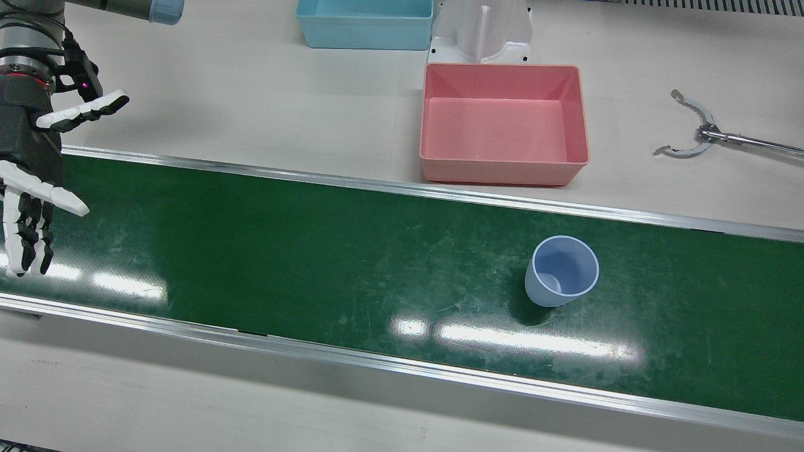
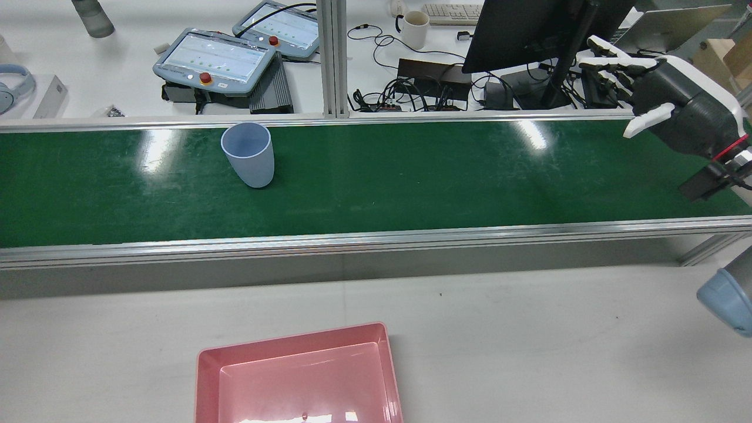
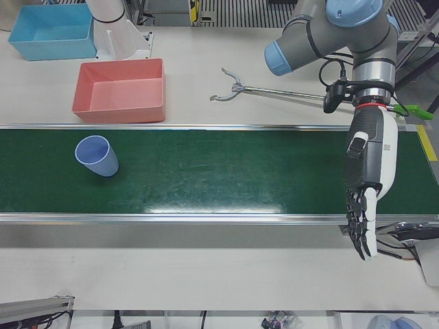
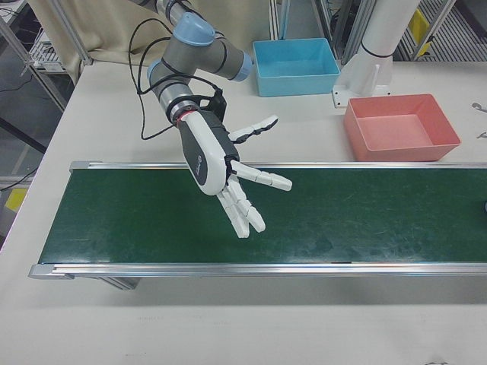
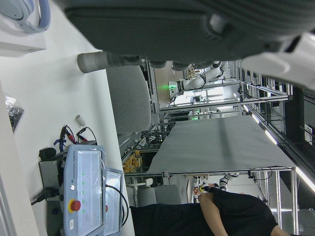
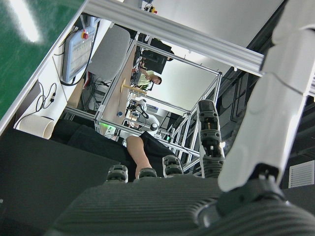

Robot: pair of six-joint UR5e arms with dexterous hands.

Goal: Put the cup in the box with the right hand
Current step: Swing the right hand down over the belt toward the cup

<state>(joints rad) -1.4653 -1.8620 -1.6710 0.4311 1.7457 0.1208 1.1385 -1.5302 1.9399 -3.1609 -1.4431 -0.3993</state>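
Pale blue plastic, the cup (image 1: 561, 271) is standing upright on the green belt (image 1: 314, 251), well apart from the right hand (image 4: 228, 179), which is hovering with fingers spread, holding nothing. It is looking light, stiff and smooth, likely slippery and easy to tip, so wrapping around its mid-wall seems best. Beyond the belt on the bench, the pink box (image 1: 503, 124) is sitting empty.

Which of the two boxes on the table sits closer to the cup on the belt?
The pink box, just beyond the belt edge nearest the cup. The blue box sits farther back, at the table's far edge.
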